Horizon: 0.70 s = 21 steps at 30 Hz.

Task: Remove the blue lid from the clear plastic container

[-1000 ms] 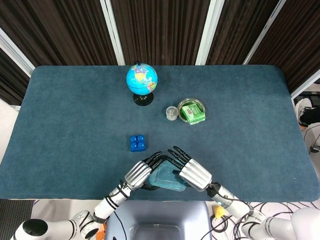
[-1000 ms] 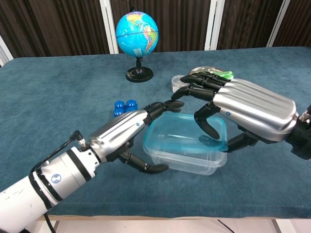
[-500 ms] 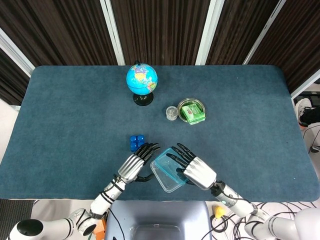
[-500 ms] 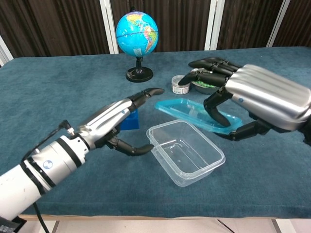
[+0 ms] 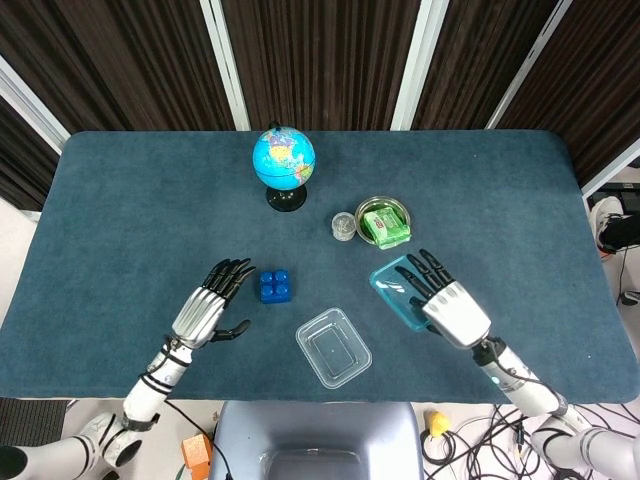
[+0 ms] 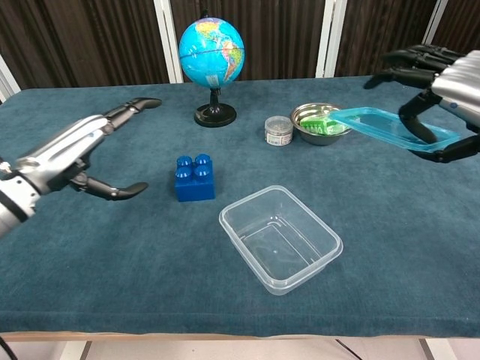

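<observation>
Clear plastic container (image 6: 281,238): it stands uncovered on the tabletop (image 6: 112,247) at lower centre of the chest view, nearest to the camera, with nothing inside.
Left hand (image 6: 71,150): at the left edge, above the tabletop, fingers spread wide and holding nothing.
Blue block (image 6: 194,177): just right of the left hand, not touching it.
Right hand (image 6: 442,90): at the upper right, it holds the blue lid (image 6: 390,129) between thumb and fingers.
Blue lid: in the air, tilted, well apart from the container.
Small jar (image 6: 278,130): beside a metal bowl (image 6: 311,120) with a green thing inside.
Globe (image 6: 211,52): upright at the far top centre.
</observation>
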Motion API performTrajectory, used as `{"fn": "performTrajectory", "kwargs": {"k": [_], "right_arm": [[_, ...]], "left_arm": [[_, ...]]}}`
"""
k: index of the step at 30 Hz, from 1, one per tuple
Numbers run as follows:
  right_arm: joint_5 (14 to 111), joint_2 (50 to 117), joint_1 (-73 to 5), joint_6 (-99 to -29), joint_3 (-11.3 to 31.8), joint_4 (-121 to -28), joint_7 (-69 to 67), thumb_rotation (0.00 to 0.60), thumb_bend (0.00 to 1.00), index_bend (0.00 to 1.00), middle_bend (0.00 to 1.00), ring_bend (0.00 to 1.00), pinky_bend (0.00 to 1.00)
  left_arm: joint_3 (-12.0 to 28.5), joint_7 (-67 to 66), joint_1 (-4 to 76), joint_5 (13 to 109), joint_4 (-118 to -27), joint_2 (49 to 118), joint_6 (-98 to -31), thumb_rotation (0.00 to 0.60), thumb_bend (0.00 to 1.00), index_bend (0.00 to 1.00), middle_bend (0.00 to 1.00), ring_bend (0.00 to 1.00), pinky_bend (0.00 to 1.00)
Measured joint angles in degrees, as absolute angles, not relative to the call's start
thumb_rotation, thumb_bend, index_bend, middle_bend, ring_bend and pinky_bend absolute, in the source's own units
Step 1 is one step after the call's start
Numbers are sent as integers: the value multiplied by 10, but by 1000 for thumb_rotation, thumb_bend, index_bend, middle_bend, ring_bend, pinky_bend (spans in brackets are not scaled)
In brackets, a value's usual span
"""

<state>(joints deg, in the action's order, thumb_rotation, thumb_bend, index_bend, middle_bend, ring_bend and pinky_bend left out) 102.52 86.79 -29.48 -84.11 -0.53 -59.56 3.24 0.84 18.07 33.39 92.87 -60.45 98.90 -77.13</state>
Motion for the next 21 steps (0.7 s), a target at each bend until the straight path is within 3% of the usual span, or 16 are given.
{"fn": "performTrajectory", "kwargs": {"k": [1, 5, 6, 8, 14, 21], "right_arm": [[1016, 870, -294, -830, -5, -584, 26, 600, 731, 361, 104, 12, 77], [975, 885, -291, -776, -2, -558, -2, 600, 294, 39, 4, 0, 52], [970, 886, -291, -764, -2, -559, -5, 600, 202, 4, 0, 0, 31], [960, 886, -292, -740, -3, -568, -7, 600, 112, 0, 0, 0, 7], [938, 852, -298, -671, -13, -656, 13, 600, 4, 0, 0, 0, 0], [915, 773, -304, -614, -27, -796, 56, 600, 0, 0, 0, 0, 0]], "left_arm": [[5, 181, 330, 930, -608, 983, -775, 600, 274, 0, 0, 0, 25], [-6, 181, 318, 934, -620, 967, -778, 600, 274, 0, 0, 0, 26], [-8, 180, 317, 935, -622, 966, -778, 600, 274, 0, 0, 0, 25], [-12, 177, 314, 937, -624, 963, -777, 600, 274, 0, 0, 0, 25], [-22, 174, 305, 942, -628, 956, -773, 600, 274, 0, 0, 0, 25], [-39, 173, 292, 948, -655, 929, -772, 600, 275, 0, 0, 0, 22]]}}
